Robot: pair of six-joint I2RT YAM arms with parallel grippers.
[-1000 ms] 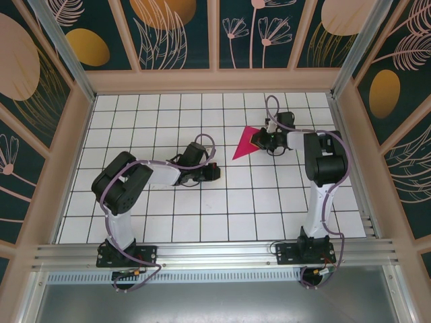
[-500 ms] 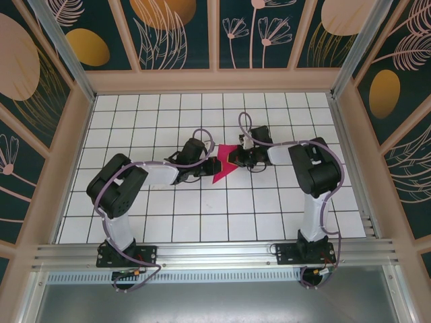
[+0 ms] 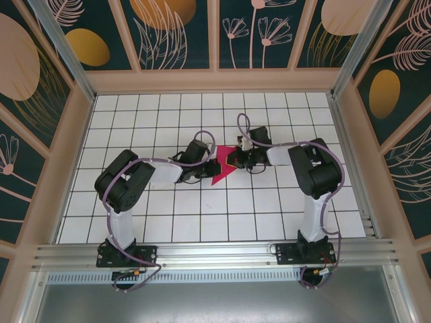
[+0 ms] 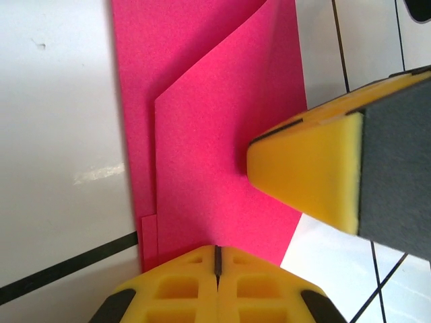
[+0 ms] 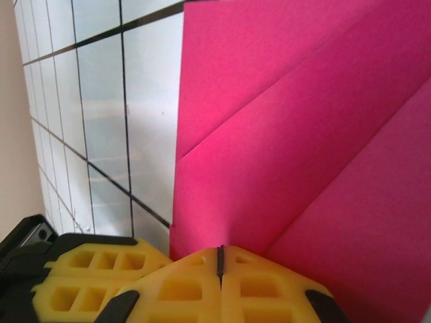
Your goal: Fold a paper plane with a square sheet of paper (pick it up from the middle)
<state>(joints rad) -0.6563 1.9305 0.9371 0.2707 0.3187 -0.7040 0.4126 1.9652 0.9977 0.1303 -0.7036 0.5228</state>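
Evidently right hand [image 5: 220,254] clamps the square sheet of paper [image 4: 209,148]; left hand [image 4: 217,252], closed against it, may tear it by dragging.

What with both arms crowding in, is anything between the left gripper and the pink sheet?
Nothing visible: the shut left gripper sits at the edge of the pink sheet; the right gripper grips it alongside, not between.

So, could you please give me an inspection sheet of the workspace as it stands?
Surface: white gridded table.
Job's things: pink paper, partly folded into layered flaps, held mid-table.
Clutter: nothing seen.
Grippers: left gripper shut on the paper's edge; right gripper shut on its other side.
Cables: purple cables loop along both arms, off the paper.
Surroundings: floral walls; metal rail at the near edge.
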